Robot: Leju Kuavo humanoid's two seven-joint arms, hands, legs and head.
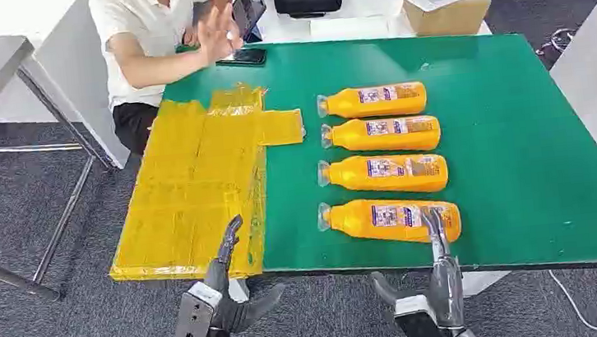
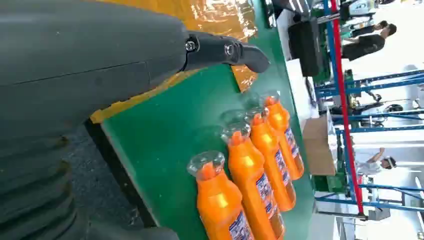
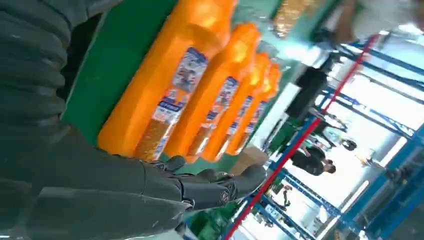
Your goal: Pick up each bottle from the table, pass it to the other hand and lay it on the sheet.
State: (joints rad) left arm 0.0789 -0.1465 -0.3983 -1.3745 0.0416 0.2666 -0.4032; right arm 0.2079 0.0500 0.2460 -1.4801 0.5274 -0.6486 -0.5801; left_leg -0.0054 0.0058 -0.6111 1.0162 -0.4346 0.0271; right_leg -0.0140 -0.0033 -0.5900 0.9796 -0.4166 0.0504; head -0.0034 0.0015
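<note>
The green-topped worktop (image 1: 507,140) is seen carrying a crinkled yellow plastic sheet (image 1: 190,195), on which nothing has been laid. Four orange plastic bottles with clear caps and printed labels (image 1: 379,136) are lined up side by side beside it, so the whole task is judged to remain. The nearest orange bottle (image 1: 387,219) is overlapped by the empty right hand (image 1: 442,274), fingers extended. The left hand (image 1: 221,296) is held open, empty, at the sheet's near edge.

4 orange bottles (image 1: 383,160), 1 yellow sheet (image 1: 194,187), 1 green table (image 1: 507,140), 1 person (image 1: 154,34), 1 cardboard box (image 1: 447,14).
</note>
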